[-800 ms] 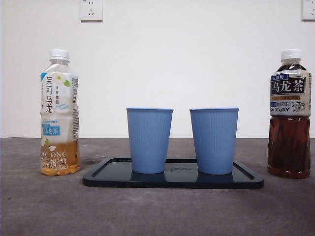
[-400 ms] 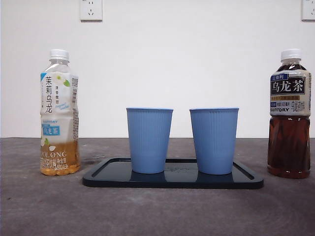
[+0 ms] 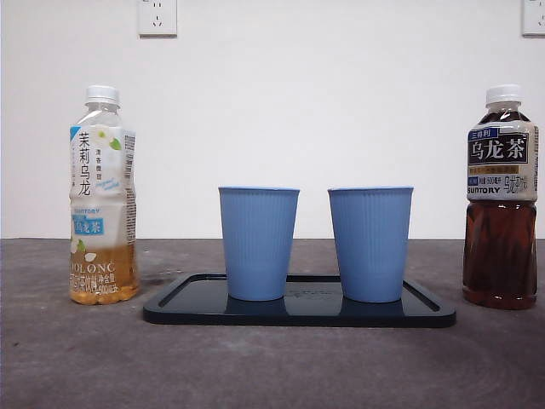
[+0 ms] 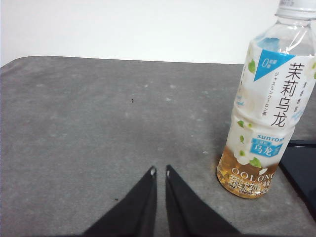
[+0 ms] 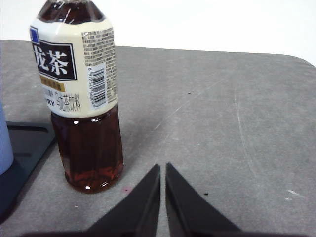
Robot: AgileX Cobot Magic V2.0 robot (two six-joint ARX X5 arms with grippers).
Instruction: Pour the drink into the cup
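Note:
Two blue ribbed cups [image 3: 258, 243] [image 3: 370, 243] stand upright side by side on a dark tray [image 3: 300, 313]. A jasmine oolong bottle with pale tea low in it [image 3: 102, 198] stands capped at the left; it also shows in the left wrist view [image 4: 266, 103]. A dark oolong tea bottle [image 3: 501, 198] stands capped at the right, also in the right wrist view [image 5: 84, 94]. My left gripper [image 4: 160, 172] is shut and empty, apart from the pale bottle. My right gripper [image 5: 162, 167] is shut and empty, apart from the dark bottle.
The grey table [image 3: 85, 358] runs back to a white wall with a socket [image 3: 157, 17] at the upper left and another at the upper right corner. The tray's corner shows in both wrist views [image 4: 301, 168] [image 5: 24, 143].

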